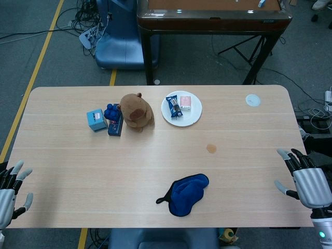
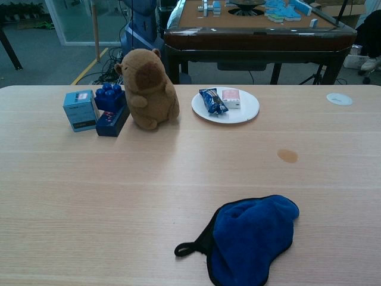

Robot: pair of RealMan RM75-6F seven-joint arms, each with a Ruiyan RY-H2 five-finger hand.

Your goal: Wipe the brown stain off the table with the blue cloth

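Observation:
A small brown stain (image 1: 211,148) (image 2: 287,155) marks the light wooden table (image 1: 78,166) right of centre. The blue cloth (image 1: 187,193) (image 2: 253,236), edged in black with a small loop, lies crumpled near the front edge, below and left of the stain. My right hand (image 1: 306,179) hovers at the table's right edge with fingers spread and nothing in it. At the left front corner my left hand (image 1: 10,189) is also open and empty. Neither hand appears in the chest view.
A brown plush capybara (image 1: 137,111) (image 2: 147,89) sits at the back, with blue blocks (image 1: 113,118) (image 2: 111,107) and a light blue box (image 1: 96,120) (image 2: 80,109) beside it. A white plate (image 1: 191,117) (image 2: 245,113) holds snack packets. A white disc (image 1: 252,100) (image 2: 339,99) lies far right.

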